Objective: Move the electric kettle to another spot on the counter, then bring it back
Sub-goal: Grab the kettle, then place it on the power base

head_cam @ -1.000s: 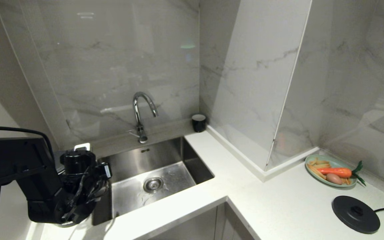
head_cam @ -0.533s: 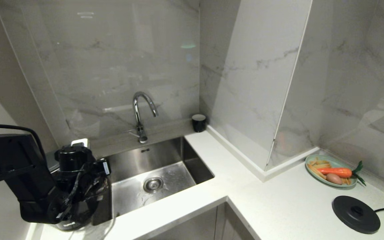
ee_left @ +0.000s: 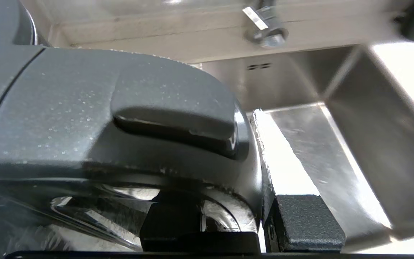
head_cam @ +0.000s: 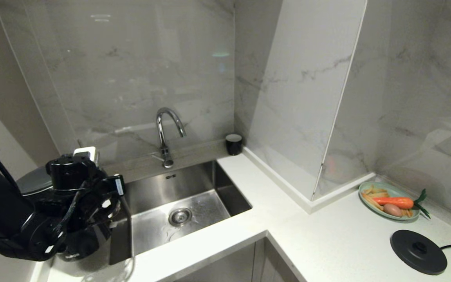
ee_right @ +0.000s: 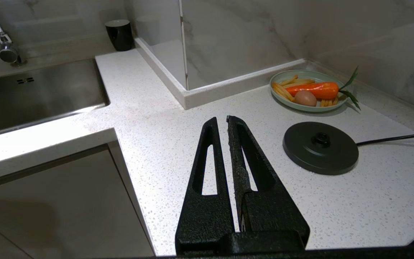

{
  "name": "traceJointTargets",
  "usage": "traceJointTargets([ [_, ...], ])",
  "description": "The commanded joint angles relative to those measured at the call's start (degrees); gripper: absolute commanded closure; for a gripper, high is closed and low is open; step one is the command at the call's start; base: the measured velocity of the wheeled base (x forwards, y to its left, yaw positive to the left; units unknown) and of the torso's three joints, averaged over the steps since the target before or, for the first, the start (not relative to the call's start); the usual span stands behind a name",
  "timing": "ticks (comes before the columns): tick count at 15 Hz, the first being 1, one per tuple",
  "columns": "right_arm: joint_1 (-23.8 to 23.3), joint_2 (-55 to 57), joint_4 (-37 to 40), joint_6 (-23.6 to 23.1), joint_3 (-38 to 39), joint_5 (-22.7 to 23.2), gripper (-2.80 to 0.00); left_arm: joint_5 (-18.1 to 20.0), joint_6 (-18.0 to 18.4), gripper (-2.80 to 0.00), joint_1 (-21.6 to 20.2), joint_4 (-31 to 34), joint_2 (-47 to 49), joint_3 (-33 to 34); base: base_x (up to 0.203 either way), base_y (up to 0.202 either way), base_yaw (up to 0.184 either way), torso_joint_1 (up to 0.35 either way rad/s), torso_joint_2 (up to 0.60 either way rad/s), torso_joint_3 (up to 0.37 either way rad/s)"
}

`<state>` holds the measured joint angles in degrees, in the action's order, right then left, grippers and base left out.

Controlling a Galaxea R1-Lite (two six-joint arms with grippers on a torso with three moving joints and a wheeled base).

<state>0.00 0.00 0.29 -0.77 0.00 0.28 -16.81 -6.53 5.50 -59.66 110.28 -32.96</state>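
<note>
Clamping the electric kettle [ee_left: 84,118], left claw [head_cam: 92,219] beside sink [head_cam: 178,203].

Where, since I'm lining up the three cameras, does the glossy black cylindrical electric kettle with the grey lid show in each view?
Head view: electric kettle at the lower left, left of the stainless steel sink.
Left wrist view: fills the left half, close up, handle in the left gripper.
Right wrist view: not in it.
Shared landmark: the sink, in all three.
</note>
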Motion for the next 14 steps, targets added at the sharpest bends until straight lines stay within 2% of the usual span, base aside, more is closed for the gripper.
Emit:
traceJointTargets([
  [1, 0.00, 0.00, 0.04, -0.02, 0.00, 0.02, 0.00, -0.07, -0.11, 0.00, 1.64, 2.22, -6.99, 0.38, 0.000, 0.000, 0.000, 0.000, 0.00, 0.000],
  [5, 0.00, 0.00, -0.03, -0.02, 0.00, 0.06, 0.00, -0.06, -0.15, 0.00, 4.43, 8.09, -12.82, 2.02, 0.000, 0.000, 0.000, 0.000, 0.00, 0.000],
  [14, 0.00, 0.00, -0.03, -0.02, 0.00, -0.01, 0.00, -0.06, -0.23, 0.00, 4.70, 8.06, -13.09, 2.38, 0.000, 0.000, 0.000, 0.000, 0.00, 0.000],
])
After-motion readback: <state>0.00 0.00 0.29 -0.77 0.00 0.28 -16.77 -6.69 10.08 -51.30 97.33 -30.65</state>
